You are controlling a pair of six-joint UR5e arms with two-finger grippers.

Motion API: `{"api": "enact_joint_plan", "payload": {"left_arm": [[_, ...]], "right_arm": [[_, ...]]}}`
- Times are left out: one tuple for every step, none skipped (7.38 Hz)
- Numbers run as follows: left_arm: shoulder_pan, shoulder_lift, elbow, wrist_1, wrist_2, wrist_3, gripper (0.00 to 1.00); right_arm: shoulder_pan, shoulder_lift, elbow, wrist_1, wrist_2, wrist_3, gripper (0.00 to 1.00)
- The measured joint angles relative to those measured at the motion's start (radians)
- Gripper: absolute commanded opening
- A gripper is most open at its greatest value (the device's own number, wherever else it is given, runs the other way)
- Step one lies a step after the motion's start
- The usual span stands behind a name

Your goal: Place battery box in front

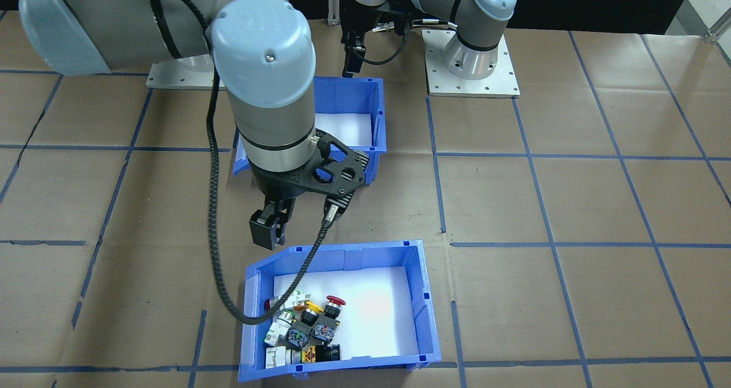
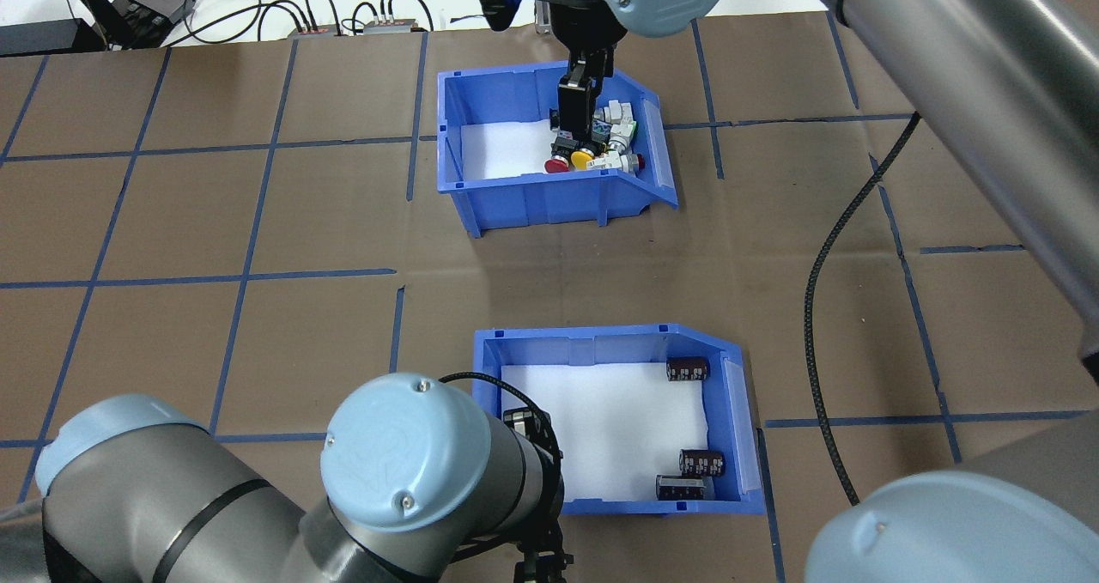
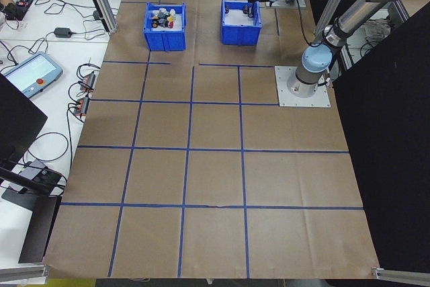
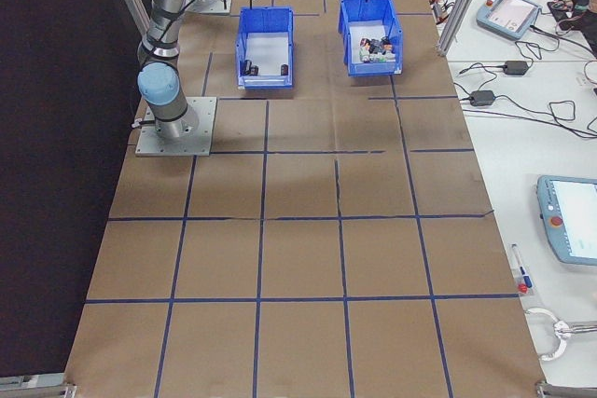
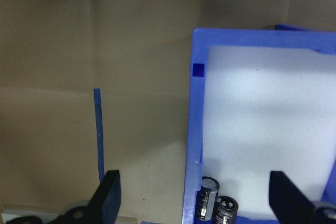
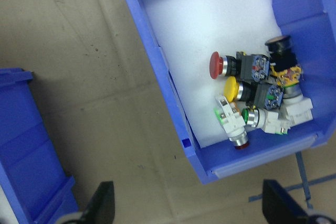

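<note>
Battery box (image 2: 618, 420) sits nearest the robot base, left gripper (image 5: 191, 203) spread wide astride its side wall; bin judged light, stiff, slick plastic, so pinch that wall.

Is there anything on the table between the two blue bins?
No. In the overhead view only bare brown paper and blue tape lines lie between the battery box and the switch bin.

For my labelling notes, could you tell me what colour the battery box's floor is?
White, inside the blue battery box; the overhead exterior view shows it best.
</note>
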Motion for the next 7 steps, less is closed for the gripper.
{"api": "enact_joint_plan", "payload": {"left_arm": [[-0.016,-0.007,-0.026,0.053,0.003,-0.020,1.00],[-0.022,-0.027,-0.039,0.088,0.007,-0.027,1.00],[-0.026,-0.058,-0.044,0.126,0.009,-0.030,1.00],[-0.036,-0.091,-0.047,0.159,0.010,-0.031,1.00],[-0.048,-0.122,-0.050,0.177,0.019,-0.032,1.00],[-0.056,-0.155,-0.051,0.192,0.033,-0.033,1.00],[-0.060,-0.186,-0.051,0.210,0.043,-0.040,0.89]], "right_arm": [[0.034,0.023,-0.002,-0.017,0.002,-0.045,1.00],[0.064,0.053,-0.002,-0.052,-0.001,-0.069,1.00],[0.080,0.084,-0.002,-0.079,-0.003,-0.079,1.00],[0.087,0.111,0.002,-0.095,-0.004,-0.084,1.00],[0.088,0.134,0.008,-0.113,-0.006,-0.093,1.00],[0.088,0.155,0.011,-0.135,-0.006,-0.106,1.00],[0.088,0.174,0.017,-0.151,-0.007,-0.115,1.00]]}}
